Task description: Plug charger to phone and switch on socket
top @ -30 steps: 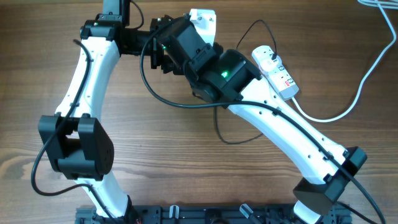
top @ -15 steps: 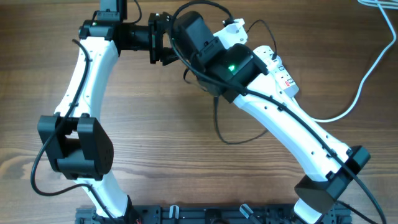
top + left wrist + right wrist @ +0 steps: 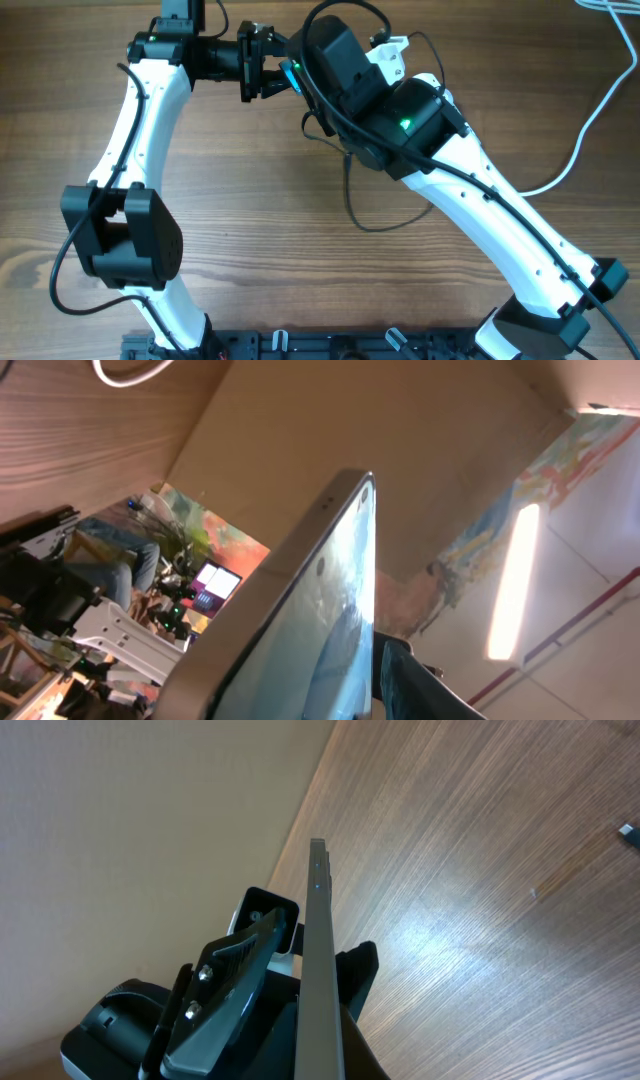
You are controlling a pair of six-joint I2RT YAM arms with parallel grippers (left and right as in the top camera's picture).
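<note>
Since a second ago the right arm's wrist has swung up and away from the left end effector [image 3: 272, 68], and its forearm now covers the socket, which no view shows. A cyan sliver of the phone [image 3: 320, 620], not visible before, now shows between the two end effectors. The left arm has hardly moved in the last half second.

There are two arms, one phone, one thin black charger cable [image 3: 352, 205] and one thick white cord [image 3: 603, 100].

The left arm reaches forward, then bends across, with its end effector pointing sideways toward the right end effector [image 3: 303, 62]. Its fingers are part open at the phone, which is held on edge, clear of the tabletop [image 3: 300, 270]. The right arm stretches diagonally across, with its end effector holding the phone. Its fingers are nearly shut on it. The cable loops on the tabletop below the right wrist, apart from the phone. The cord trails well off to that arm's outer side.
</note>
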